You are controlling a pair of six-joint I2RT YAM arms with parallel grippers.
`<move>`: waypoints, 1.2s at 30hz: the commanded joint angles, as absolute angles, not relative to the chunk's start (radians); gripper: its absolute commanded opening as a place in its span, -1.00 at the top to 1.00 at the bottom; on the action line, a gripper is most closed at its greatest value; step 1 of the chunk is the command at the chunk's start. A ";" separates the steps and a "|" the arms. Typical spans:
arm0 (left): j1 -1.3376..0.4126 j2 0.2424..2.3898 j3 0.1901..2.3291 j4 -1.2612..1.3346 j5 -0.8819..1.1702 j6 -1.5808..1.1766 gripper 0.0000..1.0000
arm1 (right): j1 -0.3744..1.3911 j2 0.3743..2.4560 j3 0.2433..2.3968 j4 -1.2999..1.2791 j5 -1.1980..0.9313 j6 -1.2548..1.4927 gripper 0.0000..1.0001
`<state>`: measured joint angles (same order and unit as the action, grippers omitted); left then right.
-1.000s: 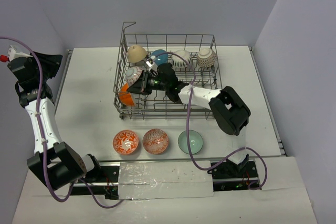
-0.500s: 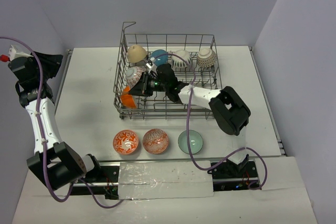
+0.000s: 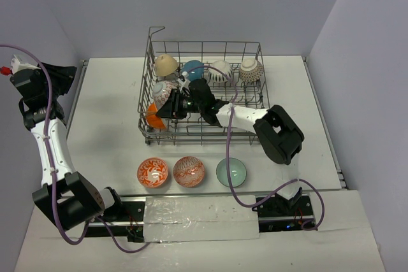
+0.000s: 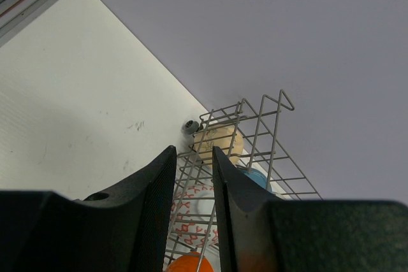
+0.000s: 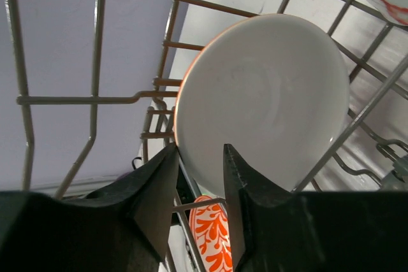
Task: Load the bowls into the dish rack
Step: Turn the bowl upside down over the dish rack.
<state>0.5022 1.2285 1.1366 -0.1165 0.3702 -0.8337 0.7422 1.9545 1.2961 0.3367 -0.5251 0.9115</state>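
The orange bowl [image 5: 261, 106] is stood on edge at the dish rack's [image 3: 204, 46] 8 o'clock corner, just beyond the right tool [image 5: 201, 157], whose fingers are spread. The left tool [image 4: 194, 164], also spread, is held empty at 9 o'clock. At 6 o'clock three bowls [image 3: 189, 171] are seen on the surface [image 3: 108, 125].

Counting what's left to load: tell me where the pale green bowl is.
In the top view the pale green bowl stands on the table in front of the dish rack, rightmost of a row of three, an orange-red patterned bowl to its left.
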 commanded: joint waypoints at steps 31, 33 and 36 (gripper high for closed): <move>0.495 1.235 1.135 -0.077 0.394 -0.844 0.30 | 0.706 1.853 1.292 0.218 -0.425 0.821 0.67; 0.495 1.235 1.135 -0.077 0.394 -0.844 0.29 | 0.704 1.845 1.282 0.207 -0.420 0.816 0.79; 0.495 1.235 1.135 -0.077 0.393 -0.845 0.30 | 0.699 1.833 1.270 0.199 -0.417 0.815 0.96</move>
<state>0.4995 1.2388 1.1366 -0.1165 0.3775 -0.8341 0.7147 1.8858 1.2968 0.2485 -0.4576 0.8444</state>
